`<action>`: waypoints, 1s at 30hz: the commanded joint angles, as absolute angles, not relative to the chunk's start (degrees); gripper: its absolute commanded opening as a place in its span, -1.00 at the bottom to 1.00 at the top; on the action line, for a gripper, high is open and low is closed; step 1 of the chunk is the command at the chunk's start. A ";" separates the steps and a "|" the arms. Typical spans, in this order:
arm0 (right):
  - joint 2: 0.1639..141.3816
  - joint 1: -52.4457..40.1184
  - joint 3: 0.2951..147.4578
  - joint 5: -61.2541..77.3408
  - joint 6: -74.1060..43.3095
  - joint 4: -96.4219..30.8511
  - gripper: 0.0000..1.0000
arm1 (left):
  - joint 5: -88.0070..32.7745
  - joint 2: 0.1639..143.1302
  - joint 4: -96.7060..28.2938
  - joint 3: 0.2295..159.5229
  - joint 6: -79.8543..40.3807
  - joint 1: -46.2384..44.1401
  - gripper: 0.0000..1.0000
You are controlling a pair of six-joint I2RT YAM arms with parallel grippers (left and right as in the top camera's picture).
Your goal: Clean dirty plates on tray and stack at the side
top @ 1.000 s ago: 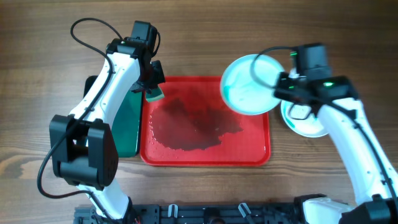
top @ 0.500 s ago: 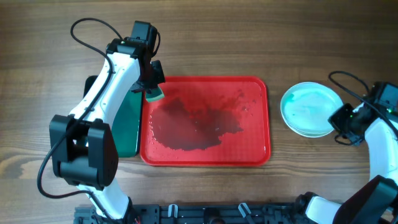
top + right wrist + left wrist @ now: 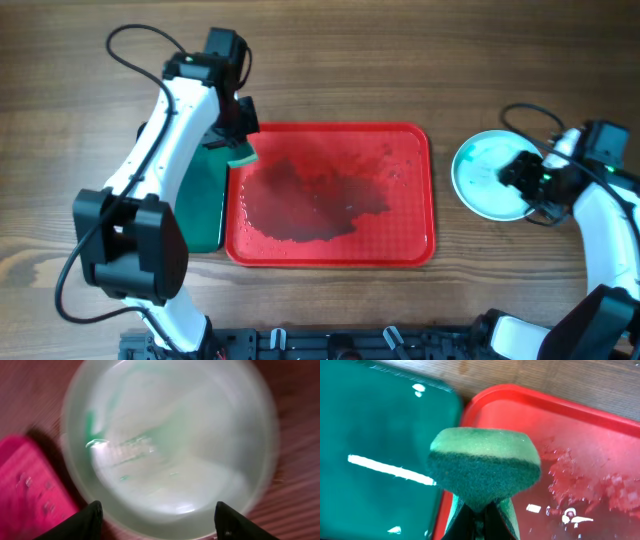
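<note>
Plates (image 3: 482, 185) sit in one pile, right of frame, beside the one red tray (image 3: 408, 228); how many, I cannot tell. My right gripper (image 3: 523, 172) hangs spread over them; my left gripper (image 3: 241, 140) pinches one sponge (image 3: 485, 465), upper left.

The left arm stretches forward, left gripper (image 3: 241, 141) clamped on a sponge (image 3: 485, 467); the right gripper (image 3: 521, 172) hangs spread wide.

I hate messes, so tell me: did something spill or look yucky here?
Yes. A dark wet puddle with droplets around it is spread across the red tray. The plate to its right shows teal smears, so it doesn't look fully clean.
</note>
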State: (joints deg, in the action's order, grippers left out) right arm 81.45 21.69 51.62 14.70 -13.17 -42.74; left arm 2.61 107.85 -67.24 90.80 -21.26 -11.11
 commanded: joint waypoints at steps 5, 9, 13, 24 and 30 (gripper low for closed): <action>79.92 3.22 57.32 17.76 -10.68 -42.41 0.64 | 5.23 103.20 -78.30 92.95 -19.73 -2.20 -0.92; 80.03 -2.09 57.32 17.12 -10.72 -41.39 0.69 | 5.21 103.24 -74.85 86.59 -19.75 1.32 -0.92; 80.14 -2.96 57.32 17.12 -10.61 -41.06 0.71 | 5.21 103.24 -63.53 76.12 -19.77 2.87 -0.92; 80.14 -2.94 57.32 17.15 -10.48 -41.36 0.71 | 5.19 103.15 -51.59 68.49 -19.94 3.11 0.63; 78.85 -2.94 58.92 17.12 -10.46 -43.03 0.71 | 1.56 98.10 -58.63 75.09 -21.47 3.03 0.80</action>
State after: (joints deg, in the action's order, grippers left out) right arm 80.75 -2.74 56.42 16.91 -11.60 -41.78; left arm 4.38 103.26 -56.55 70.13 -20.27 2.72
